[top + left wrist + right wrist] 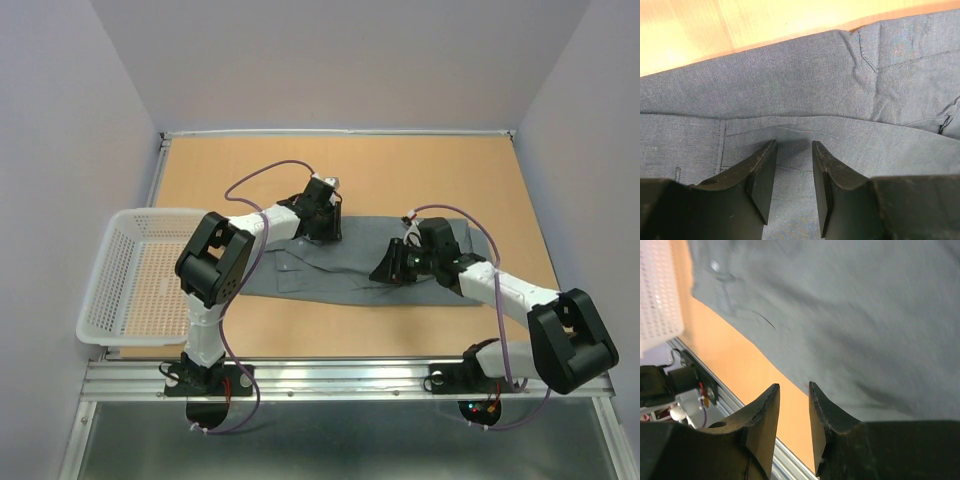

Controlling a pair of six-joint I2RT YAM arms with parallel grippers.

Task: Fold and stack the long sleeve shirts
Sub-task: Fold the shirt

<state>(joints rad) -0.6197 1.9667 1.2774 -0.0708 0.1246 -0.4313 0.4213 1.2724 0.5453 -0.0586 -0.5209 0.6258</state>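
The grey long sleeve shirt [340, 272] lies as a long, narrow band across the worktop [400, 170], directly under both pincers. I judge the task to be in its early-to-middle part. The narrowness of the band suggests the cloth is already doubled lengthwise, with a layered edge and a sleeve placket showing just ahead of the left pincer [792, 147]. It is not yet a compact packet. The left pincer sits low over the far edge of the shirt, its jaws apart with a narrow gap. Flat cloth shows through the gap and nothing is pinched between them. The right pincer [792, 387] hangs above the near edge of the shirt. Its jaws are likewise apart and bare, with the orange worktop visible between them and grey cloth spreading off to its far side. The white mesh basket [95, 300] stands well off to the outer side of the left pincer, apart from the shirt. Only one shirt can be seen, and no folded pile shows anywhere. What seems left is to take hold of the cloth, fold the band across its length into a small bundle, and set that bundle down as the start of a stack.
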